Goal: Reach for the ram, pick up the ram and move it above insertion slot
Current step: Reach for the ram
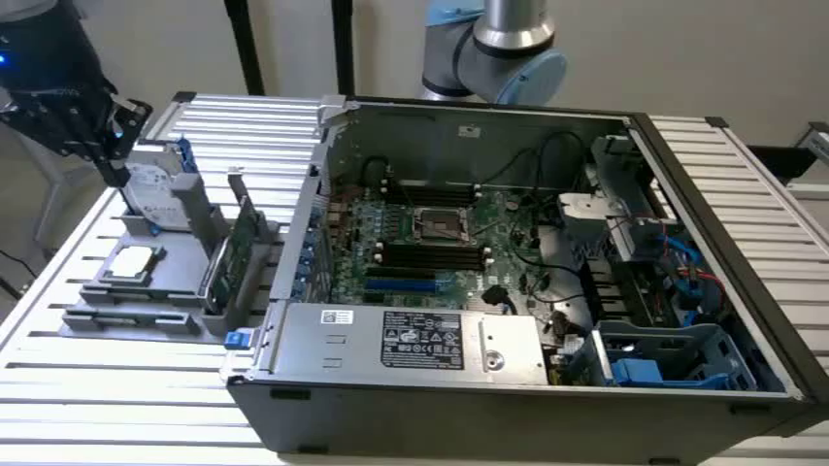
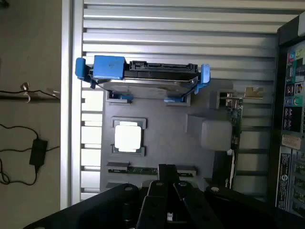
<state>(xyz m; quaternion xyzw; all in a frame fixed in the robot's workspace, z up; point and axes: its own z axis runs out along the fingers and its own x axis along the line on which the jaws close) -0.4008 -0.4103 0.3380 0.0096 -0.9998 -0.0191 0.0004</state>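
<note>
Ram (image 2: pixel 143 170) lies beside processor (image 2: pixel 128 137), hard drive (image 2: pixel 145 82) upright nearby, end effector (image 2: pixel 167 179) above.

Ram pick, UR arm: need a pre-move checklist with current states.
1. Ram seated edge-up in the gray tray: ok.
2. Tool off the ram, raised above the tray: ok.
3. Tool centred over the ram: cannot tell.
4. Silver square chip and expansion card stand apart from the ram: ok.
5. Case open on top, black memory slots look unoccupied: ok.
</note>
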